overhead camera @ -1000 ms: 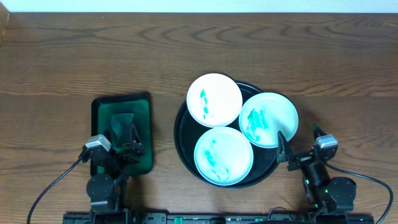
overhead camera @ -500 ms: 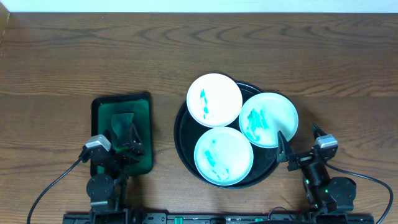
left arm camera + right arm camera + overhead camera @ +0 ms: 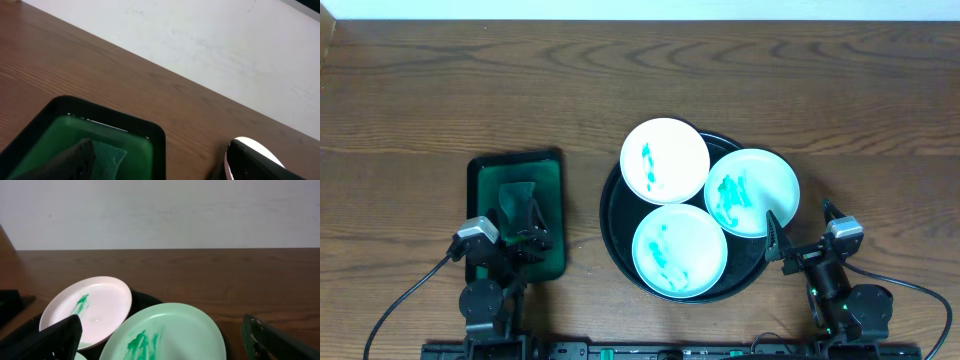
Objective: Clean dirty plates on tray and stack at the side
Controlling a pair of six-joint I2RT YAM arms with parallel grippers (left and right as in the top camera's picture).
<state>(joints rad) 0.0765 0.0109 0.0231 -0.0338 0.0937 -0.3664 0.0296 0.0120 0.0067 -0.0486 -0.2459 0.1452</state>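
Three white plates with teal smears lie overlapping on the black tray (image 3: 611, 215): a back plate (image 3: 665, 160), a right plate (image 3: 752, 192) and a front plate (image 3: 679, 250). My right gripper (image 3: 801, 226) stands open just beyond the tray's right rim, nothing between its fingers. The right wrist view looks over the right plate (image 3: 170, 335) and the back plate (image 3: 90, 307) on the tray (image 3: 145, 300), framed by my right gripper's (image 3: 167, 347) spread fingers (image 3: 55, 340). My left gripper (image 3: 520, 228) hovers open and holding nothing over the small green tray.
A green rectangular tray (image 3: 557, 215) at the left holds a dark green cloth (image 3: 517, 193); it shows in the left wrist view too, tray (image 3: 155, 137) and cloth (image 3: 107, 155). Bare wooden tabletop (image 3: 470, 90) spreads behind, ending at a white wall.
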